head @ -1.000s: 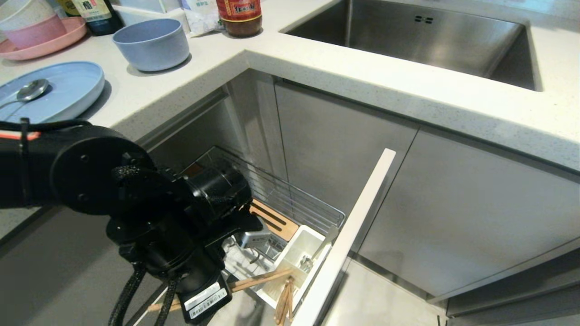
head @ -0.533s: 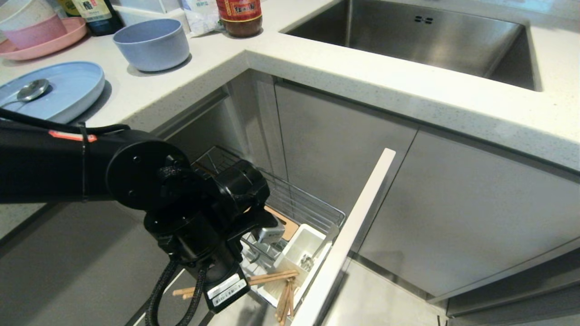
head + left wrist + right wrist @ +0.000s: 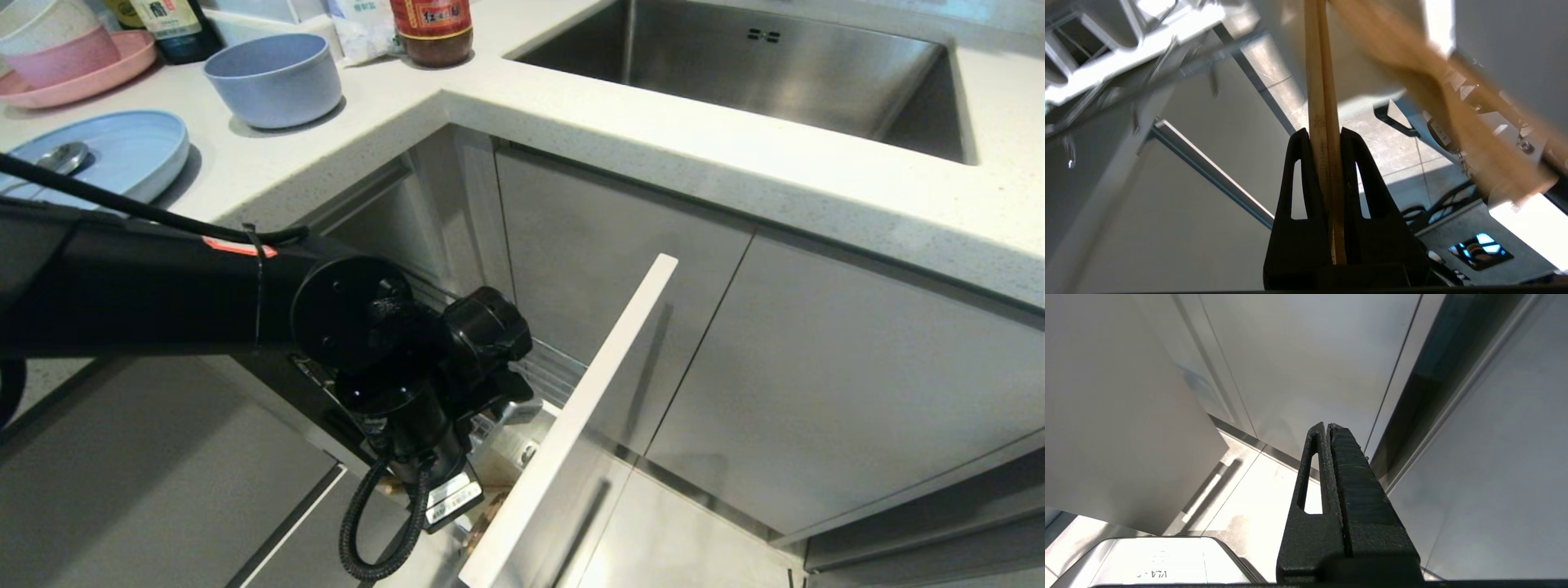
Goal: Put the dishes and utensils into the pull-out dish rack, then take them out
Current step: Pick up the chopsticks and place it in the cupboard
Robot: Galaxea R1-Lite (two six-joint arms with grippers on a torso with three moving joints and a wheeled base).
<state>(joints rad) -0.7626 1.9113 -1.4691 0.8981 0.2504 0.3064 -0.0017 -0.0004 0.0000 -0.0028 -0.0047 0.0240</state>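
Far off to the claw's left and above it on the table, you have the light blue oval plate with the silver spoon lying in it, and just beyond that the blue-grey bowl; none of these is racked yet, so I judge the loading barely begun. Your left claw hangs low over the pull-out dish rack, its fingers pinching the pair of wooden chopsticks side by side near one end, so the free length can point down into the rack. A blurred brown shape crosses that wrist view beside the sticks; you cannot tell what it is. To the claw's right stands the rack's pale front panel. Your right claw is parked by the cabinet doors, pressed together and holding nothing
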